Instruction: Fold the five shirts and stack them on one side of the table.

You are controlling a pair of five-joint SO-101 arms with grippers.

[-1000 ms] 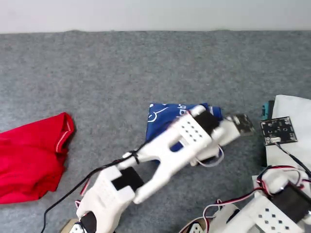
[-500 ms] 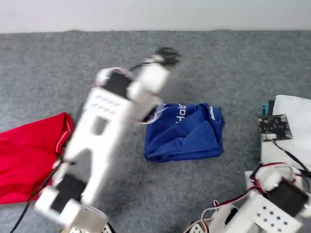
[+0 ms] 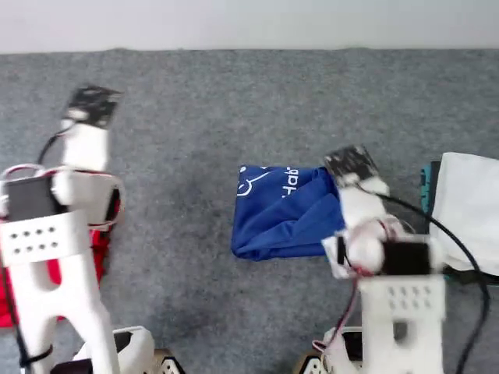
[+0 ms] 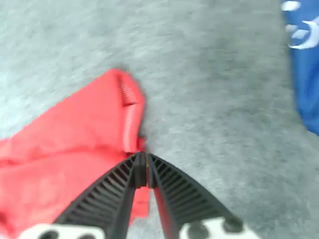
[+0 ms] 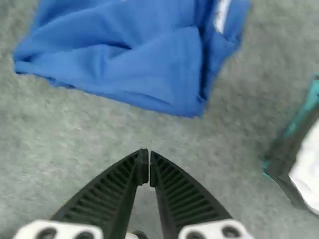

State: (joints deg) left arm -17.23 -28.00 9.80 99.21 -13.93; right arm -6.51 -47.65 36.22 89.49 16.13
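Note:
A roughly folded blue shirt (image 3: 284, 210) lies mid-table. A crumpled red shirt (image 3: 101, 253) lies at the left, mostly hidden under the left arm. My left gripper (image 4: 142, 160) is shut, its tips just over the red shirt's (image 4: 75, 144) hemmed edge where it meets the grey cloth. My right gripper (image 5: 145, 155) is shut and hangs over bare table a little short of the blue shirt's (image 5: 134, 55) near edge. The right arm stands by that shirt's right side in the high view.
A white shirt (image 3: 468, 210) on a teal one (image 3: 427, 183) sits at the right edge, also beside the right gripper as a teal and white stack (image 5: 301, 154). The grey felt table (image 3: 234, 101) runs to a pale wall behind.
The left arm swung from over the blue shirt across to the red shirt at the left. The right arm came up from the lower right corner to the blue shirt's right side.

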